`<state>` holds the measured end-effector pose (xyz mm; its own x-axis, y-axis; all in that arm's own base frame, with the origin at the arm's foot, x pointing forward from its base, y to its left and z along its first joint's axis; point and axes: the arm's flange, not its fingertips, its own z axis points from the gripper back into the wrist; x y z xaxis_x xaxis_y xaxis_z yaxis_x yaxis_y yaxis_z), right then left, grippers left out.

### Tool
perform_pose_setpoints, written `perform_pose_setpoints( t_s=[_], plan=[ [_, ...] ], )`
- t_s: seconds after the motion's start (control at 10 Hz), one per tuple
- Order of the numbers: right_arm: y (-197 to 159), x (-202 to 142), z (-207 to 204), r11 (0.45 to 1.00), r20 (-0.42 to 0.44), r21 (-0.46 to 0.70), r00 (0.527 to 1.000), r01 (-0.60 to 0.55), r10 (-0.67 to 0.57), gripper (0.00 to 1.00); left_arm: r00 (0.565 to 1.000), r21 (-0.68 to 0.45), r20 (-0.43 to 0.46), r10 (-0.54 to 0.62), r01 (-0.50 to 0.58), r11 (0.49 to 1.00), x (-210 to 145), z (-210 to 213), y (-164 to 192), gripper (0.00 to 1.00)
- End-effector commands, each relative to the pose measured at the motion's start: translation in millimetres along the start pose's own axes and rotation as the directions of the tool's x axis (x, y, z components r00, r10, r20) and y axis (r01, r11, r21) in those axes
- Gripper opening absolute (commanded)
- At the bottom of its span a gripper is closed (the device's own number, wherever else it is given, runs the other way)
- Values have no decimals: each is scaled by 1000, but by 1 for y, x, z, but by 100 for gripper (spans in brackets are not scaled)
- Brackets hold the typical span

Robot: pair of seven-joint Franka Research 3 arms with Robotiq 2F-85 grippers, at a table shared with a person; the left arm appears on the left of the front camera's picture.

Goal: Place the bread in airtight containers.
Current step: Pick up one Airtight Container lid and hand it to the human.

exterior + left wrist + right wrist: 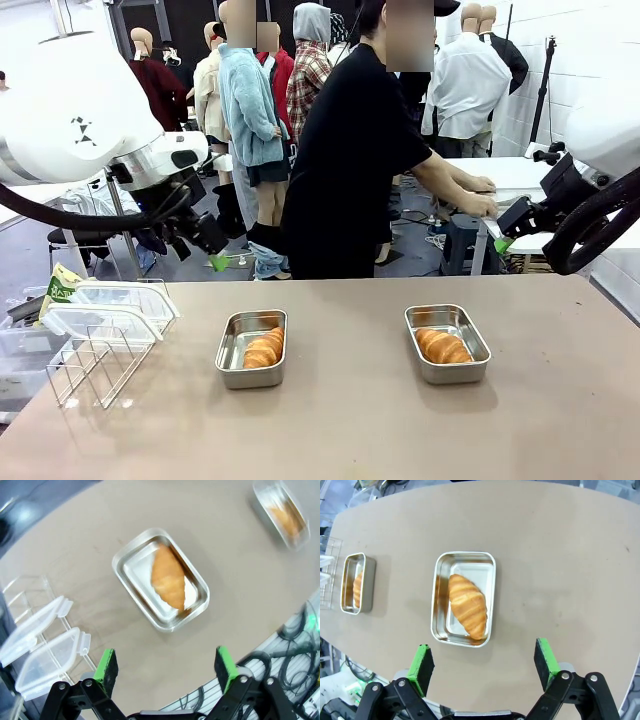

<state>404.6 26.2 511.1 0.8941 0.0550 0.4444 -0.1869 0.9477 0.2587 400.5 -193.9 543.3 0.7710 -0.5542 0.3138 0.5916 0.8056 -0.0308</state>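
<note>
Left wrist view: left gripper held wide open, empty; lids noted at its 9 o'clock, filled container at 12, long axis 10-to-4.

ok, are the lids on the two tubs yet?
No, the left tub and the right tub are open, a croissant in each; both lids lie on the wire rack.

Wire rack on table
</note>
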Motion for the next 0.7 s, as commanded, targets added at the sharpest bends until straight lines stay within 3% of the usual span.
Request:
perform_pose_setpoints(
  t_s=[0.0, 0.1, 0.3, 0.4, 0.5, 0.6],
  plan=[
    [1, 0, 0, 1000, 3, 0, 1000, -1, 1, 100, 943, 76, -79, -323, 329, 941, -21, 10, 37, 100],
    [1, 0, 0, 1000, 3, 0, 1000, -1, 1, 100, 892, 29, -154, -425, 434, 900, -33, 17, 46, 100],
    [1, 0, 0, 1000, 3, 0, 1000, -1, 1, 100, 750, -24, -278, -600, 619, 785, -62, 32, 66, 100],
    [1, 0, 0, 1000, 3, 0, 1000, -1, 1, 100, 610, -118, -370, -701, 718, 686, -76, 31, 76, 100],
    [1, 0, 0, 1000, 3, 0, 1000, -1, 1, 100, 486, -166, -394, -780, 797, 580, -87, 26, 86, 100],
    [1, 0, 0, 1000, 3, 0, 1000, -1, 1, 100, 396, -188, -390, -831, 850, 493, -94, 20, 96, 100]
  ],
)
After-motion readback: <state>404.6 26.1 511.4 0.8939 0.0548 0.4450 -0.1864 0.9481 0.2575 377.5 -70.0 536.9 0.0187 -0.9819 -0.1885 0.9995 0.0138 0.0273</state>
